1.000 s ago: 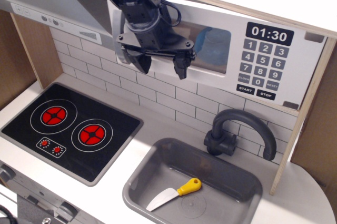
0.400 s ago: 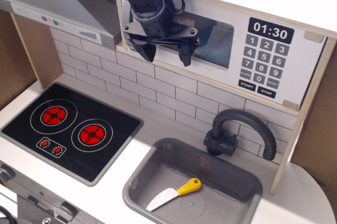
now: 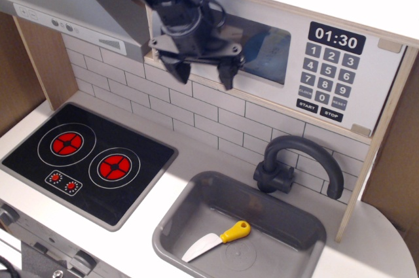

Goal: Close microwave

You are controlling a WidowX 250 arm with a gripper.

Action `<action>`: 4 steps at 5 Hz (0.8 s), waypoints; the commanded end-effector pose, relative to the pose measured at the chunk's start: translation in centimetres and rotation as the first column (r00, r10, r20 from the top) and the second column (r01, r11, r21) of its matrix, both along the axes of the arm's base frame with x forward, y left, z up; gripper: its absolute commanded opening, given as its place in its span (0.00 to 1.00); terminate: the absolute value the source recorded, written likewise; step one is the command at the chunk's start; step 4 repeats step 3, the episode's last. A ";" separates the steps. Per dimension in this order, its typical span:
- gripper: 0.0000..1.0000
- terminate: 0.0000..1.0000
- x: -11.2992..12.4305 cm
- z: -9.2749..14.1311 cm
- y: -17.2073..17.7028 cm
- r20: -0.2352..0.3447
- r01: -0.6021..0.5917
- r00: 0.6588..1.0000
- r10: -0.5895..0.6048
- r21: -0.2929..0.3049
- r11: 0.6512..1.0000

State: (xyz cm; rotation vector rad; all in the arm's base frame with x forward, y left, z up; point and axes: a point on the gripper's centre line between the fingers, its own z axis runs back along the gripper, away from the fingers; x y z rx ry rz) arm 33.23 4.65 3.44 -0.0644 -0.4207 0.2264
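Note:
The microwave [image 3: 327,49] is mounted above the tiled wall, with a black keypad and a clock display reading 01:30. Its white door with the clear window [image 3: 265,46] lies flat against the cabinet front. My gripper [image 3: 203,74] hangs open in front of the door's left part, its two black fingers [image 3: 179,69] pointing down and spread apart, holding nothing. The arm hides the door's handle.
A grey range hood [image 3: 65,10] sits left of the microwave. Below are a black stove top [image 3: 85,160], a grey sink [image 3: 196,199] holding a yellow-handled knife [image 3: 219,239], and a dark faucet [image 3: 298,157]. A wooden side panel [image 3: 383,140] stands at the right.
The door, ajar at its left edge a second ago, now lies flat against the cabinet. My gripper pushed in toward it, then came slightly down and left, still open.

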 end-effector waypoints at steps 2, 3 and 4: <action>1.00 0.00 -2.5 2.8 1.0 -0.157 -0.105 0.981 0.112 0.055 0.993; 1.00 1.00 -2.5 2.8 1.0 -0.157 -0.105 0.981 0.112 0.055 0.993; 1.00 1.00 -2.5 2.8 1.0 -0.157 -0.105 0.981 0.112 0.055 0.993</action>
